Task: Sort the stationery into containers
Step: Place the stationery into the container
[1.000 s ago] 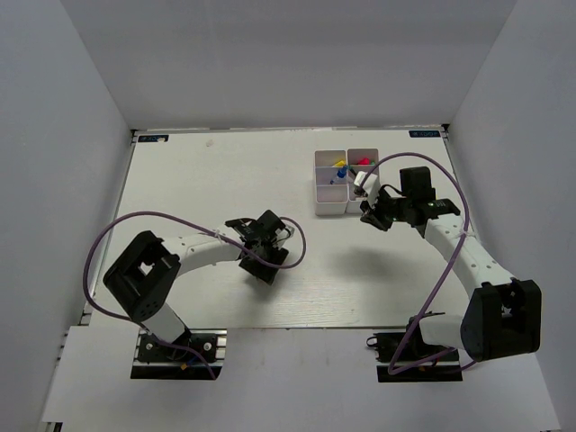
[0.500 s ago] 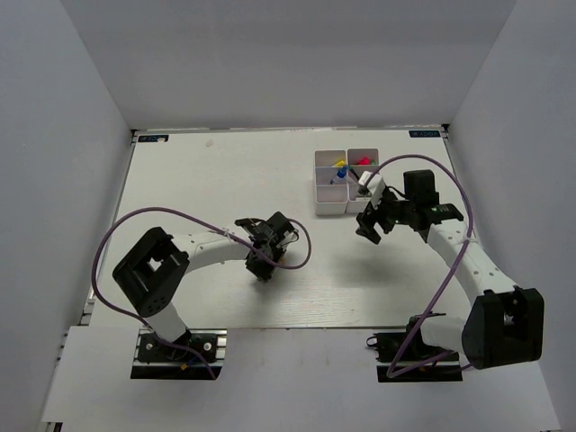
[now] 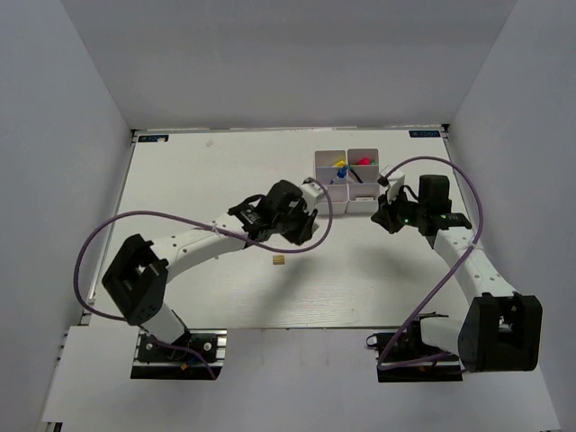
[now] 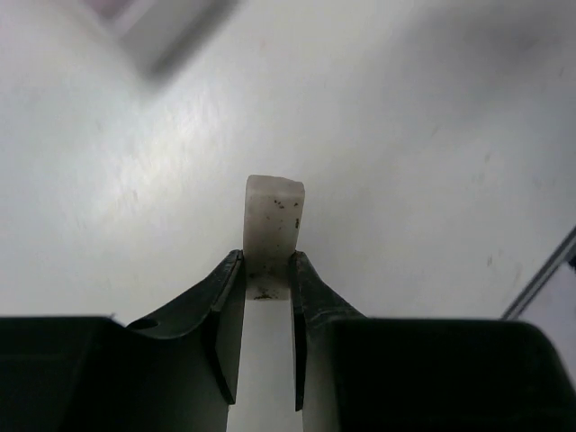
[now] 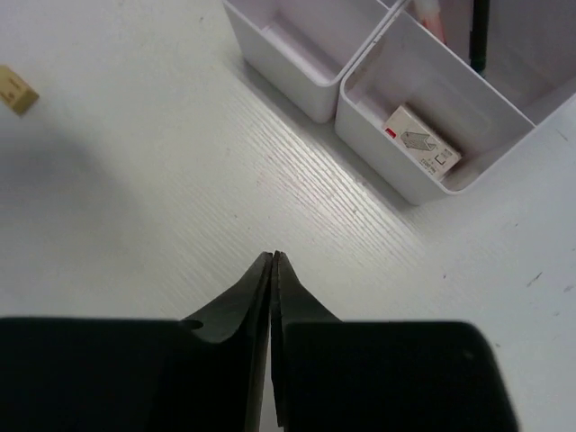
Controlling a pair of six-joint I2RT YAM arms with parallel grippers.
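Left tool (image 4: 267,261), clamped on the white eraser (image 4: 274,216), has swung toward the tray (image 3: 328,209); right tool (image 5: 273,261) is pressed together, empty.

You're in a robotics lab test cell. A white wood-grain tabletop (image 3: 198,180) is boxed in by plain pale grey panel walls (image 3: 288,63). A white-and-black left robot arm (image 3: 193,245) and its right twin (image 3: 468,261) trail purple cables (image 3: 93,241). Their bases sit on a metal mounting rail (image 3: 207,340).

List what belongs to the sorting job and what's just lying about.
Job: white eraser clamped in the left gripper; tan eraser loose on the table; small box of staples in the white tray.
Just there: purple cables; grey walls.
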